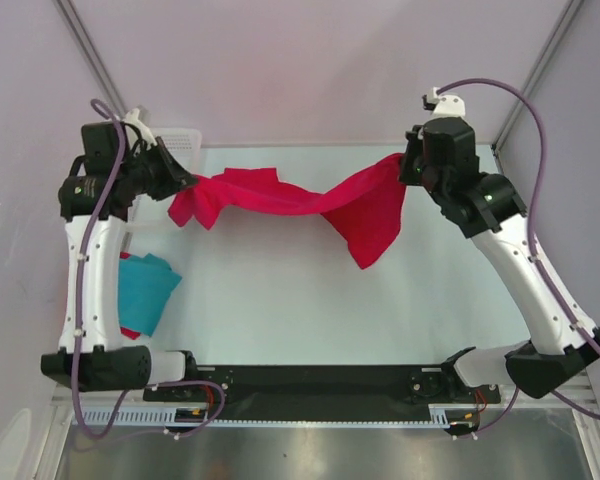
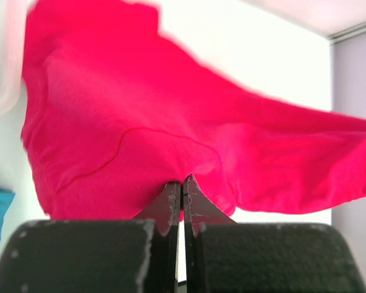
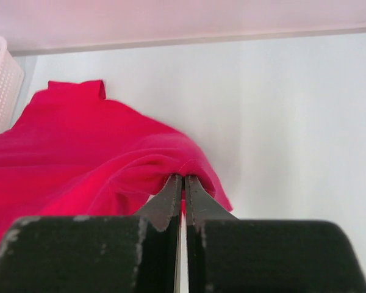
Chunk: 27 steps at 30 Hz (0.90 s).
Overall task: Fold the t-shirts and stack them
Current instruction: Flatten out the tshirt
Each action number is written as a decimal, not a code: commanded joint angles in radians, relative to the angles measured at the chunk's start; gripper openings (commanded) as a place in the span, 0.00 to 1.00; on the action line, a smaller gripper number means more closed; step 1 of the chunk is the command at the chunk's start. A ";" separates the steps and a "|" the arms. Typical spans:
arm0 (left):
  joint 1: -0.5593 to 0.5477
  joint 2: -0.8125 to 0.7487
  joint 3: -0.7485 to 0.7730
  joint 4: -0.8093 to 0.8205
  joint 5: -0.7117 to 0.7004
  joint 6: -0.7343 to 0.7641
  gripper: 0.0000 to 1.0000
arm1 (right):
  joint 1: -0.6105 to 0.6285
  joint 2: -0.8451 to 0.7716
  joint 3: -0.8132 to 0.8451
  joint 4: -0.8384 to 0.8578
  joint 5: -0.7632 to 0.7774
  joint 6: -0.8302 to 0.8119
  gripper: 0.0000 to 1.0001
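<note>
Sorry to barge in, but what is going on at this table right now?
The two arms hold the crimson-pink t-shirt stretched between them over the table: the left fingers and the right fingers are each shut on an edge. It sags in the middle. A teal t-shirt lies beside the left arm.

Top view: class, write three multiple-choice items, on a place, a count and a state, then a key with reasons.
1. The teal t-shirt lies at the table's: A left; B right; C middle.
2. Hands gripping the crimson t-shirt: A none; B one; C two.
3. The crimson t-shirt is: A folded flat; B strung between the hands; C stacked on teal.
Key: 1 A, it lies beside the left arm. 2 C, left hand and right hand are both shut on it. 3 B, its middle sags between them.
</note>
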 commanded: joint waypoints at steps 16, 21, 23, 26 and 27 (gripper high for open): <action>0.014 0.096 0.018 0.213 -0.004 -0.184 0.00 | -0.209 0.193 0.212 -0.020 -0.107 -0.039 0.00; 0.019 0.376 0.309 0.220 -0.021 -0.181 0.00 | -0.296 0.425 0.384 0.011 -0.162 -0.055 0.00; 0.025 0.529 0.486 0.212 0.003 -0.203 0.00 | -0.335 0.566 0.561 -0.011 -0.166 -0.065 0.00; 0.036 0.722 0.764 0.197 0.069 -0.265 0.00 | -0.390 0.762 0.801 -0.099 -0.187 -0.070 0.00; 0.042 0.761 0.824 0.200 0.087 -0.289 0.00 | -0.405 0.803 0.956 -0.135 -0.195 -0.070 0.00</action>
